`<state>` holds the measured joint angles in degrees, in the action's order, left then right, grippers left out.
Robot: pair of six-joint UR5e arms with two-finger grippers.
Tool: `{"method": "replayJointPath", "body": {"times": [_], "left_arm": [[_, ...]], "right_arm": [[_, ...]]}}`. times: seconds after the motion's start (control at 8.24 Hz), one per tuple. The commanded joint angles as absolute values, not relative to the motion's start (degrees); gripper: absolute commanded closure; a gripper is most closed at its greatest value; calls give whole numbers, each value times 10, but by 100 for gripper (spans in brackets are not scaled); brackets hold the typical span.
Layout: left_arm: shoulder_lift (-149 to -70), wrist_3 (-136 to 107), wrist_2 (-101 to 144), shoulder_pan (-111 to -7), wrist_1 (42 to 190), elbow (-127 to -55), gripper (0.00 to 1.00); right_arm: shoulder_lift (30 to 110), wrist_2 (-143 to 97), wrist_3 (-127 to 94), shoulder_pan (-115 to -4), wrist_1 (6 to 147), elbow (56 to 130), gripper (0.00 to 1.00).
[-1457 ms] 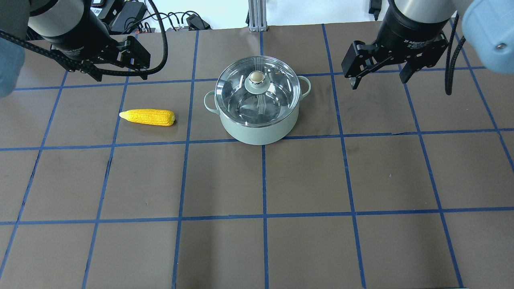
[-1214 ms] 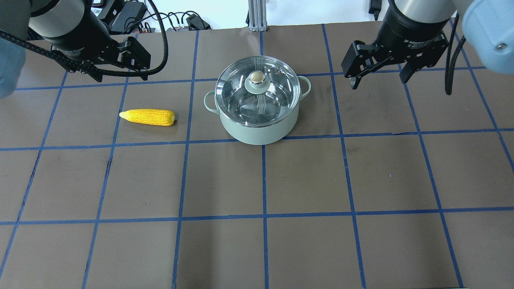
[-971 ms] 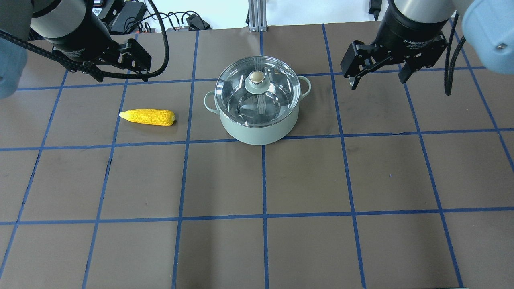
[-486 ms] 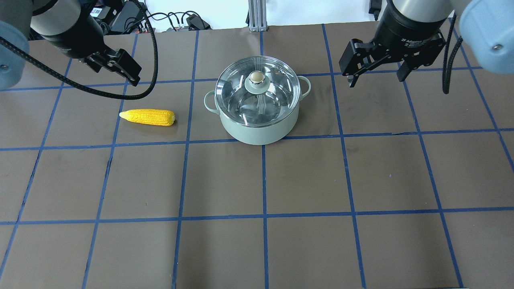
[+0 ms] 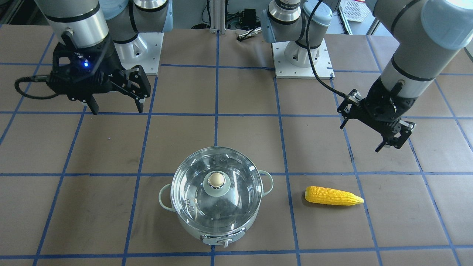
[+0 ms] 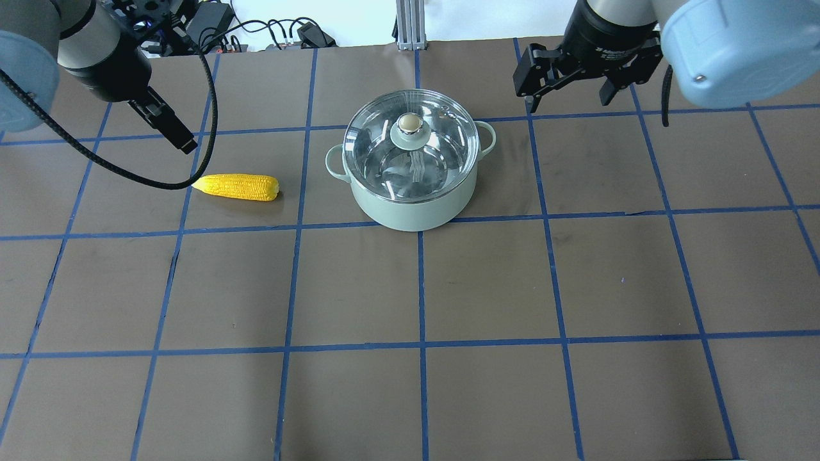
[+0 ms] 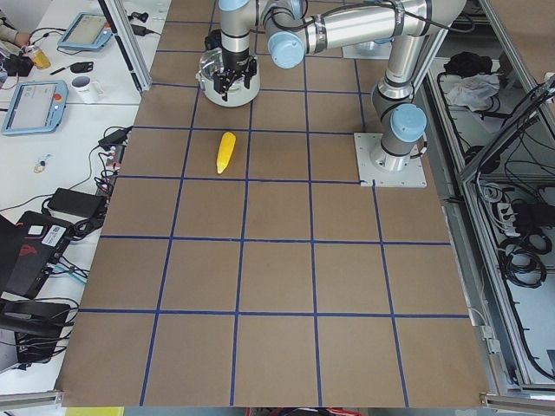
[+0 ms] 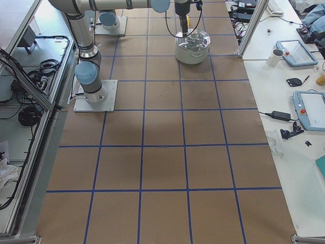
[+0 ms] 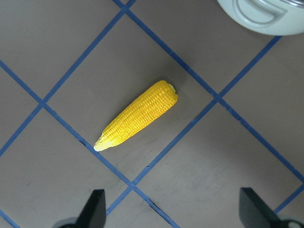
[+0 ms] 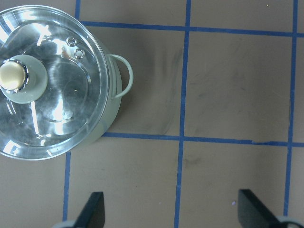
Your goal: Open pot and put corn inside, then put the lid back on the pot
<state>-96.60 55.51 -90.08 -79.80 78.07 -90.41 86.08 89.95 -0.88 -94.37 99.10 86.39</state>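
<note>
Overhead exterior, stock on the brown gridded surface [image 6: 487, 282]. Bright yellow tapered toy corn cob [image 6: 237, 187]: lies just ahead of my left hand [image 5: 359, 138], which is released and empty, I judge staged for pickup. Pale mint-green round pot [image 6: 410, 208], clear domed glass lid [image 6: 378, 150] seated on it: beside my right hand [image 5: 119, 111], which is released and likely meant for the lid.

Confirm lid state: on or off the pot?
On. The lid sits level on the rim of the pot; the corn lies outside, on the table.

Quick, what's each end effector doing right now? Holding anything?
Left end effector: open, holding nothing.
Right end effector: open, holding nothing.
</note>
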Motion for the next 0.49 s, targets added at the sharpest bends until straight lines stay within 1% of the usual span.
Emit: {"method": "replayJointPath", "body": {"times": [0.0,0.12,0.36], "left_arm": [[-1038,700,-905,-791,780,-904,0],[-1060,717,-904,-779,779,-904,0],[-1087,774,-904,-771,767,-905,0]], "right_arm": [[762,897,-74,-979,1036,787,0],[732,897,-110,-1001,1073,774,0],[690,899,-189,-1049,1131,773,0]]}}
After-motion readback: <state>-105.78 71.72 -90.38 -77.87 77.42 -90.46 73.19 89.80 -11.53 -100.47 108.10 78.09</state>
